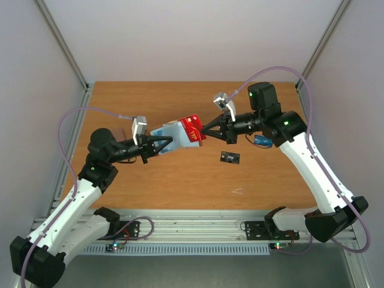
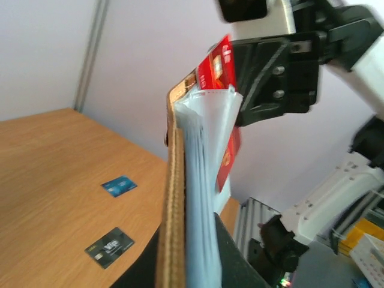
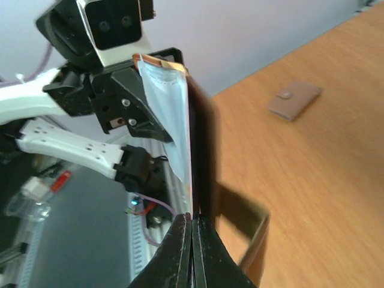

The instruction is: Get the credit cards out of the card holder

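My left gripper (image 1: 170,141) is shut on the card holder (image 1: 166,135), held open above the table with its pale blue-grey inside up. In the left wrist view the holder (image 2: 174,204) is edge-on between my fingers (image 2: 240,264). The red card (image 1: 193,128) sticks out of its right end, partly still in a pocket (image 2: 219,65). My right gripper (image 1: 207,128) is shut on the red card's edge (image 3: 192,180). The black card (image 1: 230,158) and the blue card (image 1: 262,140) lie on the table, the blue one partly under my right arm.
The wooden table (image 1: 180,186) is walled by white panels at the back and sides. A small brown leather piece with a snap (image 3: 294,99) lies on the table beyond the grippers. The black (image 2: 109,246) and blue (image 2: 119,185) cards lie flat below the held wallet.
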`<state>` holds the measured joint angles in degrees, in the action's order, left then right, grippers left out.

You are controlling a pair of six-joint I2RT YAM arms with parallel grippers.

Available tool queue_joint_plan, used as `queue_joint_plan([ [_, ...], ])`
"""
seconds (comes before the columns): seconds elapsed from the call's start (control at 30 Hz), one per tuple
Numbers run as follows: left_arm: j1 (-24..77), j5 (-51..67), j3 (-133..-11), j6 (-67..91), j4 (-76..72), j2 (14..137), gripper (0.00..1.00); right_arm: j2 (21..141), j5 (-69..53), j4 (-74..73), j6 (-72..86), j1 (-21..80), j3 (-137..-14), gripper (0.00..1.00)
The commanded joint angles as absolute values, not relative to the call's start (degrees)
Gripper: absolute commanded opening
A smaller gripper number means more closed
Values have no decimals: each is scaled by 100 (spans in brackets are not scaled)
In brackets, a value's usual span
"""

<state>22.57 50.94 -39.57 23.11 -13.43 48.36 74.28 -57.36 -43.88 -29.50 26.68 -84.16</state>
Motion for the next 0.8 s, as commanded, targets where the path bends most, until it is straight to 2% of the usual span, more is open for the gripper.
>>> queue_joint_plan([
  [0.0,2268,4206,-4150,2032,-836,4737,0,7371,-4227,-6381,-4414,2607,-9086,1],
  [0.17,2247,1372,-4099,1553,249,4762,0,8037,-1563,-8610,-5362,2618,-9018,1],
  [0.27,2225,863,-4111,1177,485,4785,0,8338,-512,-8951,-5751,2634,-8161,1],
  [0.43,2219,1172,-4043,1117,514,4789,0,8497,-784,-8402,-6279,2646,-7439,1],
  [0.77,2202,1348,-4012,1351,538,4823,0,9876,-1422,-7785,-6722,2654,-7152,1],
])
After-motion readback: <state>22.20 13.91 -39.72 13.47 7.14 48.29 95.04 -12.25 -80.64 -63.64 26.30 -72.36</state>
